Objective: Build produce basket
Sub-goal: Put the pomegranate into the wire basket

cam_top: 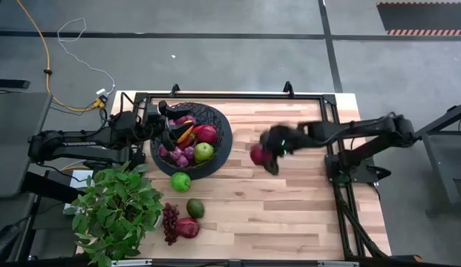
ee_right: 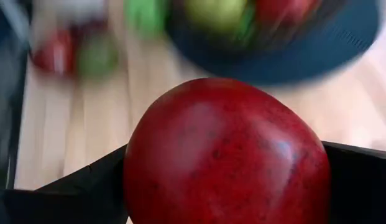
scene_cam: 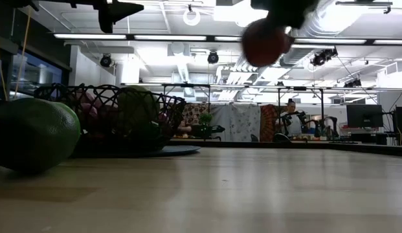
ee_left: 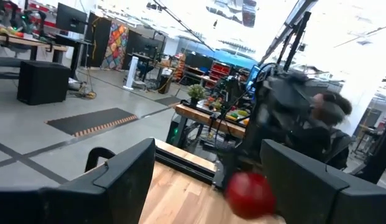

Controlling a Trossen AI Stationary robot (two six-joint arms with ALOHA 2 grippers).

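Right pincer (cam_top: 266,154) gripping — left pincer (cam_top: 165,122) agape

Open-plan robotics lab: exposed ceiling ducts (scene_cam: 188,48), monitor desks (scene_cam: 366,116), cabled floor (cam_top: 74,44).

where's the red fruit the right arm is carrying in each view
High view: red fruit right of the basket, in the right hand.
Low view: top centre, above the table.
Left wrist view: bottom centre.
Right wrist view: fills the centre.
Shared landmark: the table.
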